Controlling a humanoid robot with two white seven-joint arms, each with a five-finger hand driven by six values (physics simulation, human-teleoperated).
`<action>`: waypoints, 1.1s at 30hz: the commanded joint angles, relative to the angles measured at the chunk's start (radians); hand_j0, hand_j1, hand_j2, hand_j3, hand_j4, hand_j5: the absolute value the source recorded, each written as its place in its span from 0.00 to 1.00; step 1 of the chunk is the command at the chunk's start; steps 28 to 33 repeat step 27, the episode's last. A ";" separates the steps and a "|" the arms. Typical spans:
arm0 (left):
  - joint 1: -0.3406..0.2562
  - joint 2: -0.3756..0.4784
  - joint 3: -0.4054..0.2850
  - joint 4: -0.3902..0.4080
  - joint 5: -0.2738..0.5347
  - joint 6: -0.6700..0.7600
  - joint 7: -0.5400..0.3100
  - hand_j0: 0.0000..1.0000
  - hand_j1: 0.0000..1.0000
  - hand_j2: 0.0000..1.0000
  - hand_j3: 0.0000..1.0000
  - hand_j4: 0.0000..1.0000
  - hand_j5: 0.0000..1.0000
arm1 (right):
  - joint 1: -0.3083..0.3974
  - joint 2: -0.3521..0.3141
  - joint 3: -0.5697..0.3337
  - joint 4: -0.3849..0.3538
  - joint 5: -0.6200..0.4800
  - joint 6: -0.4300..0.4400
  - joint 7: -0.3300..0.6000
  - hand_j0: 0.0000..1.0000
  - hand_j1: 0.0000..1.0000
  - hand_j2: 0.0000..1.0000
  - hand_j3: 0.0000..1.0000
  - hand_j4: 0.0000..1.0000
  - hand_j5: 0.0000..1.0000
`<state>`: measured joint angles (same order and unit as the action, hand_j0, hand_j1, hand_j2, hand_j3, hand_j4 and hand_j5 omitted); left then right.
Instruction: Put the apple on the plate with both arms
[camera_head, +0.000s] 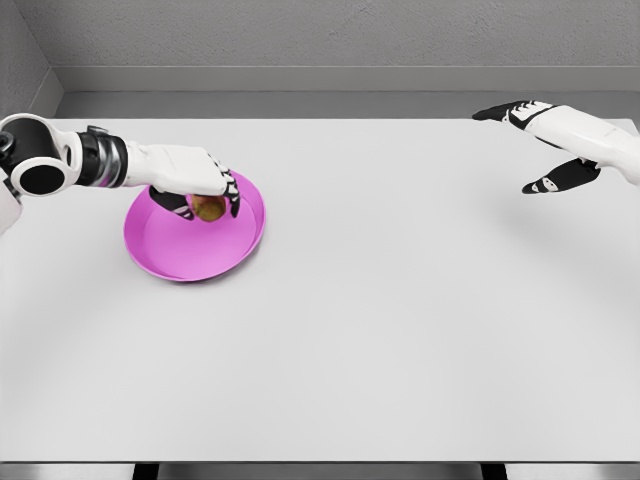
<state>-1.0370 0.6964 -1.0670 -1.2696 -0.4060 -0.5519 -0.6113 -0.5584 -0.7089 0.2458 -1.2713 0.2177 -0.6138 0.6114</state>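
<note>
1. The apple (208, 207) sits over the upper part of the plate (190, 250), toward its 12 o'clock side, mostly hidden under the hand that grips it.
2. The left hand (195, 180) covers the apple from above, its dark fingers (232, 195) curled down around the fruit and closed on it.
3. The plate is magenta and round, lying flat on the white table (380, 330) at about 9 o'clock from the table's middle.
4. The left arm enters from the left edge and reaches across to the plate's top.
5. The right hand (550, 145) hovers at 2 o'clock, well apart from the plate, fingers spread and holding nothing.
</note>
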 joint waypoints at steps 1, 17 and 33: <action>0.000 0.002 0.002 0.003 0.006 0.004 0.000 0.93 0.93 0.93 0.93 0.93 0.93 | 0.000 -0.001 0.000 0.000 -0.008 0.003 -0.001 1.00 1.00 1.00 1.00 1.00 1.00; -0.003 0.015 0.001 -0.494 0.308 -0.059 0.000 1.00 1.00 1.00 1.00 1.00 1.00 | 0.002 0.000 0.000 0.000 -0.006 0.003 -0.001 1.00 1.00 1.00 1.00 1.00 1.00; 0.009 -0.051 0.002 -0.491 0.308 -0.059 0.000 1.00 1.00 1.00 1.00 1.00 1.00 | 0.005 0.000 0.000 0.000 -0.006 0.003 -0.001 1.00 1.00 1.00 1.00 1.00 1.00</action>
